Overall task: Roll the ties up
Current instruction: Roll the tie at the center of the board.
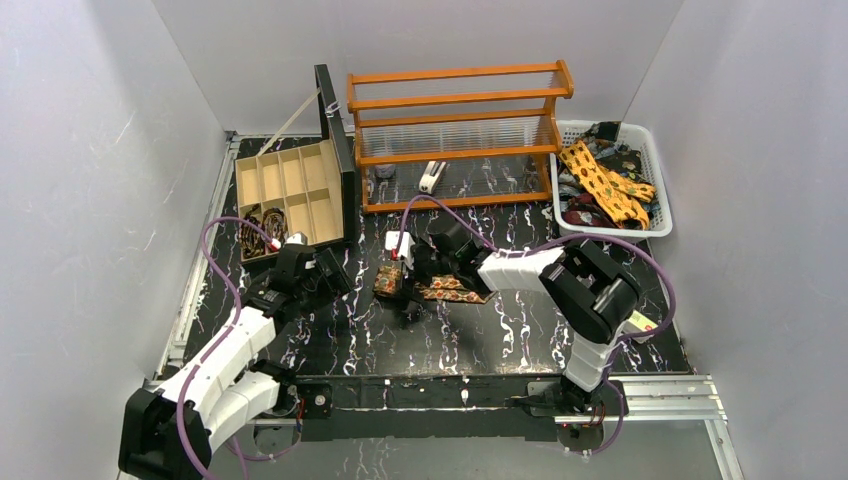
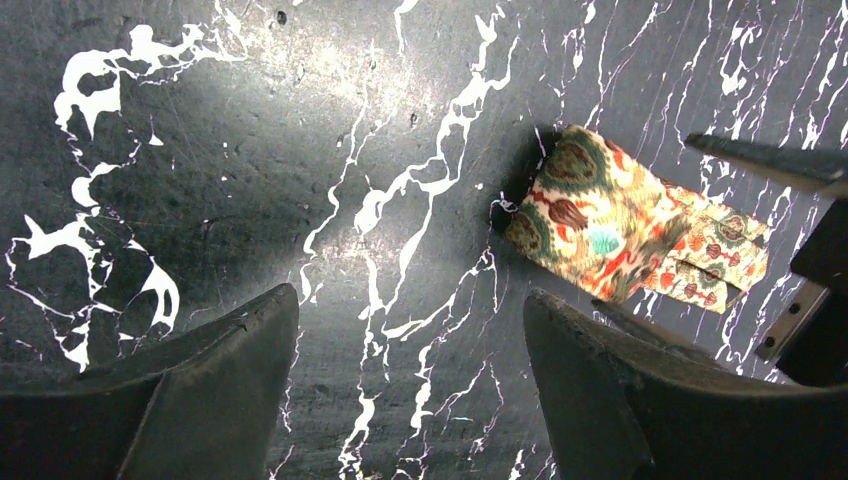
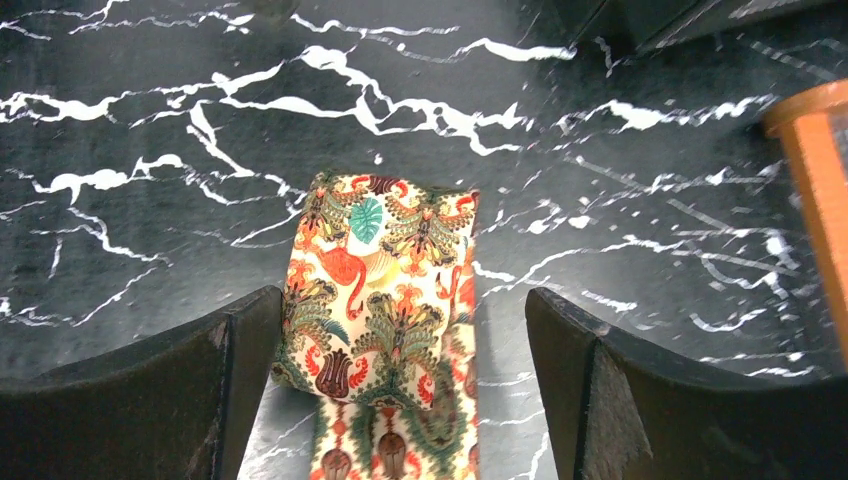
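I am looking down on a black marbled table (image 1: 500, 335). My right claw (image 3: 395, 310) is hanging released, spread wide, around a partly rolled tie (image 3: 380, 250) lying mid-table, its loose tail trailing toward 6 o'clock in that wrist view. My left claw (image 2: 410, 300) is also gaping, gripping nothing, over bare table, the roll at its 2 o'clock. Other ties (image 1: 600, 180) are filling a white basket (image 1: 612, 232) at 2 o'clock.
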### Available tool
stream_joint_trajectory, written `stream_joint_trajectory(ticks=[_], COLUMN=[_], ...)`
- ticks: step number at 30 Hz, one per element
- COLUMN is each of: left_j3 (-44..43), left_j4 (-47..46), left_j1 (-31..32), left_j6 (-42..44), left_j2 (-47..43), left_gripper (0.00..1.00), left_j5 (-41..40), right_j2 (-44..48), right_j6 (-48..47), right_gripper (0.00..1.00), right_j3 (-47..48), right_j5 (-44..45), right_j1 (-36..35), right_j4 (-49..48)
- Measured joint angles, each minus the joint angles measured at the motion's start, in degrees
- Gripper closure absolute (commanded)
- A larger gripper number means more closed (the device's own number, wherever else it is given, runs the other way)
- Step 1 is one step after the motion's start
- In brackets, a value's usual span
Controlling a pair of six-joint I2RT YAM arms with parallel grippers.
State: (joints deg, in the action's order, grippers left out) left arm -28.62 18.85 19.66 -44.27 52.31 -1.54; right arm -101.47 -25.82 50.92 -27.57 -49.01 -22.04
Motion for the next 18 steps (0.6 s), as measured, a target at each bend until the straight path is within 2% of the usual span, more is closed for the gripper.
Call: stream_joint_trajectory(ticks=[12,18], left_j3=[0.0,0.0], left_j4=[1.44,1.79], left_j1=[0.0,0.0], left_j6=[0.76,0.79], left_j2=[-0.5,-0.5], left_gripper=[0.2,0.2], left_j5=[-0.15,-0.13], right_j2=[-3.61,-5.27], right_j6=[-3.1,-4.42], right_gripper=[0.01,0.01], right_j3=[6.25,8.11], right_j5=[-4.55,-0.13], right_j1=[-2.08,-3.37], right_j4=[3.56,6.29])
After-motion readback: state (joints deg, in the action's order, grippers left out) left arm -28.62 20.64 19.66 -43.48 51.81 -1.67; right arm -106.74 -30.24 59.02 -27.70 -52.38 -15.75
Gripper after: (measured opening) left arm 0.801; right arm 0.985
